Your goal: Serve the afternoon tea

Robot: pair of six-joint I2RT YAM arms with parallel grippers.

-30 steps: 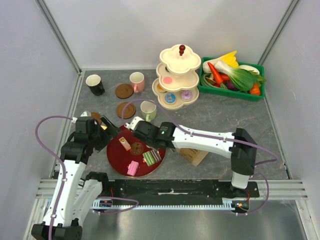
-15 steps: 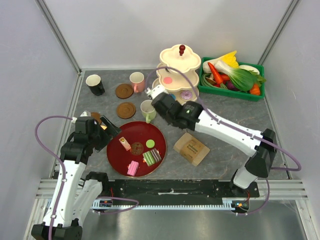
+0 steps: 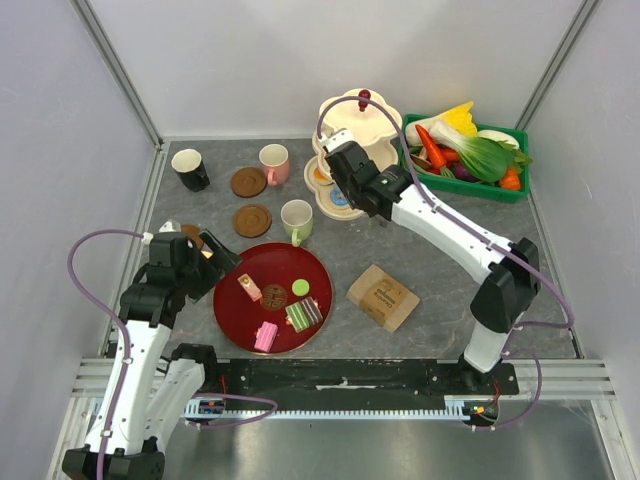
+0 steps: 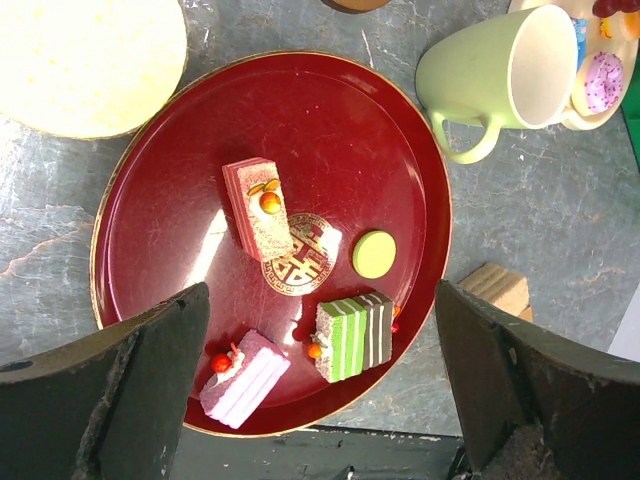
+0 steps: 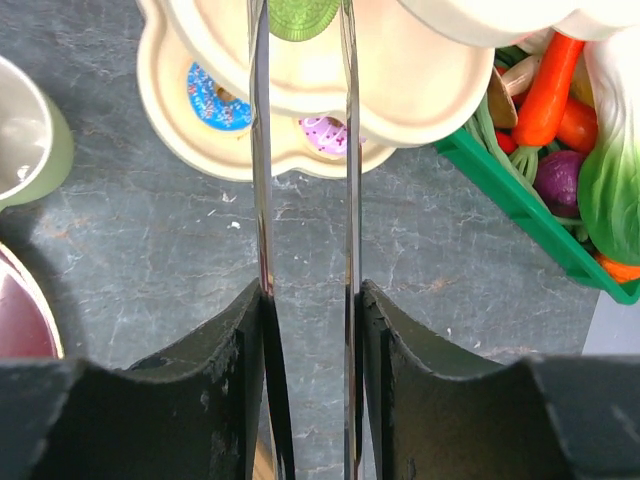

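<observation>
My right gripper (image 5: 305,300) (image 3: 345,165) is shut on metal tongs (image 5: 262,180). The tongs' tips are empty, reaching for a green macaron (image 5: 298,15) on the middle tier of the cream tiered stand (image 3: 362,108). A blue donut (image 5: 210,95) and a pink donut (image 5: 325,133) lie on its bottom tier. My left gripper (image 4: 320,400) (image 3: 205,258) hangs open over the back left of the red tray (image 4: 170,200) (image 3: 232,310). The tray holds a pink-and-orange cake slice (image 4: 257,208), a green striped slice (image 4: 353,336), a pink slice (image 4: 245,378) and a green macaron (image 4: 374,254).
A pale-green mug (image 3: 296,220) stands behind the tray, a pink mug (image 3: 274,163) and a black mug (image 3: 190,169) further back, with two brown coasters (image 3: 248,182) (image 3: 252,220). The green crate of vegetables (image 3: 465,150) sits right of the stand. A tan block (image 3: 383,297) lies right of the tray.
My right arm swung from the red tray back to the tiered stand, carrying the tongs. The left arm stayed still and open.
</observation>
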